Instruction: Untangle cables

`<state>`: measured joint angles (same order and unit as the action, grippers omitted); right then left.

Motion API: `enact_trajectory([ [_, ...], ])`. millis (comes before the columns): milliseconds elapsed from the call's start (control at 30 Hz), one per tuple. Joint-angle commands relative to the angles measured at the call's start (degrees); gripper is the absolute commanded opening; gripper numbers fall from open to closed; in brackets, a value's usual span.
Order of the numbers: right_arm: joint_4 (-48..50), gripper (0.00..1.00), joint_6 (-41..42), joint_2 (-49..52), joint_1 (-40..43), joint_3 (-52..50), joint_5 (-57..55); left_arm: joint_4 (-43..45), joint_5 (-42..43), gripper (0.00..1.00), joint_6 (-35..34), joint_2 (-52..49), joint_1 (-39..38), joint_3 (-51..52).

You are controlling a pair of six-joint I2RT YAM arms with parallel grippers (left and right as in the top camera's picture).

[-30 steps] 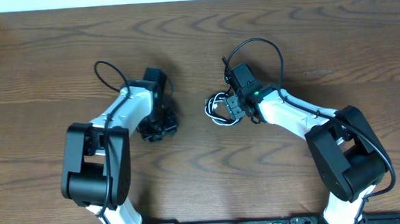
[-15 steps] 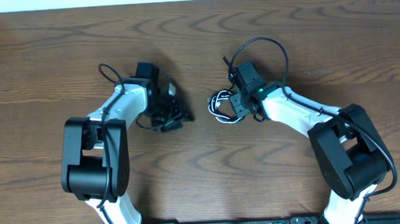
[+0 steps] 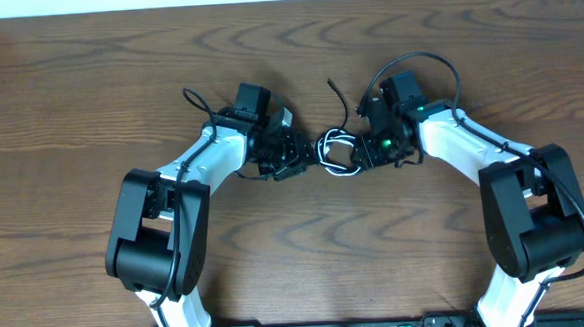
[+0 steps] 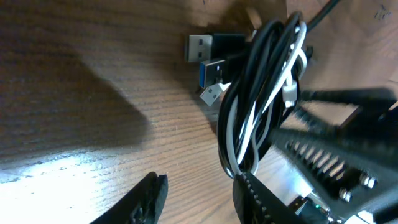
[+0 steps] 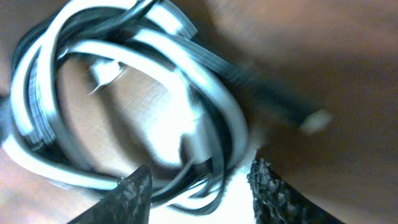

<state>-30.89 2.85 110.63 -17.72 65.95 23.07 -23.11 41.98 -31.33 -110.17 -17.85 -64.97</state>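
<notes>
- Lying around the middle of the table [image 3: 69, 105], roughly halfway between its left and right edges, the cables [image 3: 336, 151] are seen bunched into one small coiled bundle.
- The bundle is made up of one white cord [image 5: 214, 93] wound in with several black cords [image 4: 264, 68]. The loops are crossed over each other and not separated.
- One loose black tail [image 3: 341, 101] is seen running out of the bundle toward the far edge of the table.
- Three plug ends [image 4: 208, 68] are seen side by side on the wood just beside the coil in the left wrist view. Two are USB plugs, one with a blue insert, and the third is smaller and white.
- On the left-edge side of the bundle, the left gripper [image 3: 297, 163] is held just beside it. Its fingers are spread, bare wood is seen in the gap, and nothing is pinched. The coil's lower loop is seen close to one finger; contact cannot be told.
- On the opposite side, the right gripper [image 3: 365, 152] is set against the bundle. Its fingers are spread apart, and part of the coil is seen lying in the gap between them.
- The right wrist view is blurred. No strand is seen squeezed by either finger.
</notes>
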Motion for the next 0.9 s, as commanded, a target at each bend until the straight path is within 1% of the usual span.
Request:
enact_trajectory([
  [0,-1.9,0.42,-1.4,3.3,0.3,-2.6,8.1,0.3,-1.5,0.39,-3.2,-0.5,0.0,-1.1],
  [67,-2.6,0.42,-1.4,3.3,0.3,-2.6,10.6,0.7,-2.6,0.39,-4.8,-0.5,0.0,-1.1],
  [200,-3.6,0.45,-1.7,3.2,0.5,-1.8,12.0,3.5,-2.5,0.39,-6.6,-0.5,0.0,-1.1],
  [300,-5.4,0.45,-1.7,3.0,0.8,1.0,16.9,4.4,-2.5,0.39,-7.4,-0.5,0.0,-1.1],
  [333,-5.8,0.45,-1.7,2.9,0.8,1.9,18.3,4.3,-2.5,0.37,-7.4,-0.5,0.0,-1.0],
  [400,-6.1,0.4,-1.7,2.8,0.9,3.7,18.7,3.9,-2.5,0.3,-7.4,-0.5,0.0,-0.8],
  [433,-6.1,0.39,-1.6,2.8,0.9,4.5,18.0,3.4,-2.5,0.28,-7.3,-0.6,0.0,-0.8],
  [600,-5.6,0.42,-1.7,2.8,0.9,5.8,15.2,1.6,-2.5,0.27,-7.0,-0.6,-0.4,0.4],
  [767,-5.1,0.45,-1.7,2.8,0.9,5.9,18.7,0.1,-1.9,0.27,-4.1,-0.6,-0.6,1.1],
  [867,-5.1,0.48,-1.7,2.8,0.9,5.9,18.8,0.3,-1.4,0.21,-3.4,-0.6,-0.5,1.1],
])
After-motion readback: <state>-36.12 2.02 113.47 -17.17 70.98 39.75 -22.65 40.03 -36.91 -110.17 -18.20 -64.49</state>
